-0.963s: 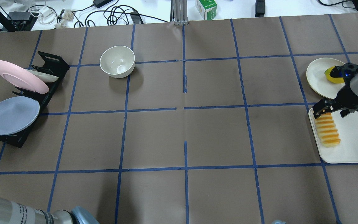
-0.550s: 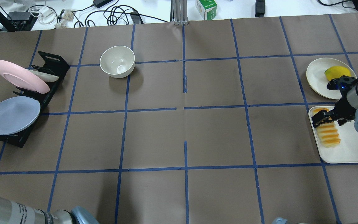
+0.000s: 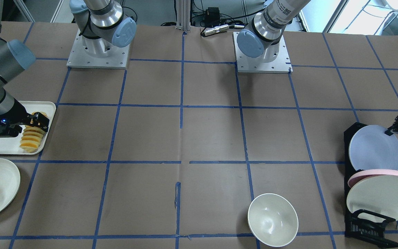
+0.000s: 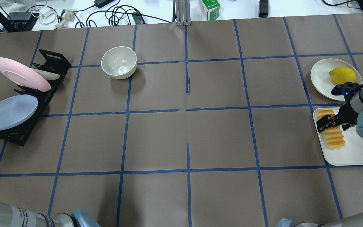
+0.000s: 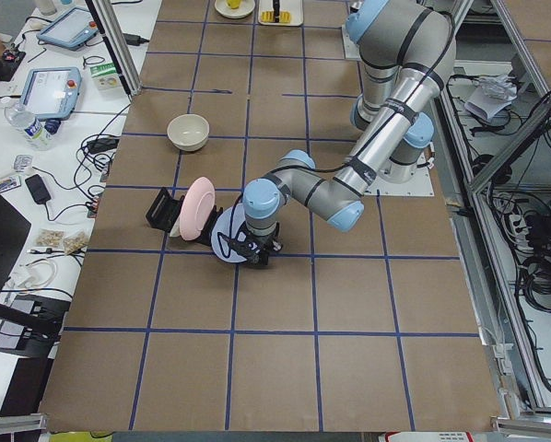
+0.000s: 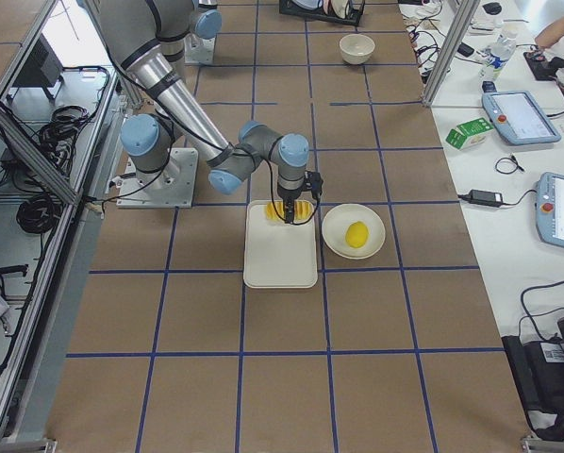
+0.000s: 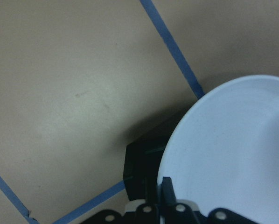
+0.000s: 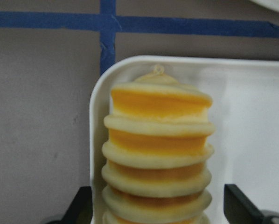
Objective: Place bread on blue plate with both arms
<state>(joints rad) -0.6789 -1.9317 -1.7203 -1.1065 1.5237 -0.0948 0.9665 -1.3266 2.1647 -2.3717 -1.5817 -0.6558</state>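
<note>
The bread is an orange-and-cream sliced loaf lying on a white tray at the right. My right gripper is open and low over the loaf's far part. In the right wrist view its fingers stand on either side of the bread without touching it. The blue plate leans in a black rack at the left. My left gripper is shut on the plate's outer rim.
The rack also holds a pink plate and a cream plate. A cream bowl stands at the back left. A yellow lemon lies on a cream plate beyond the tray.
My right gripper has come nearer along the loaf and lower over it. The blue plate and the rack have shifted slightly away with my left gripper at the rim.
</note>
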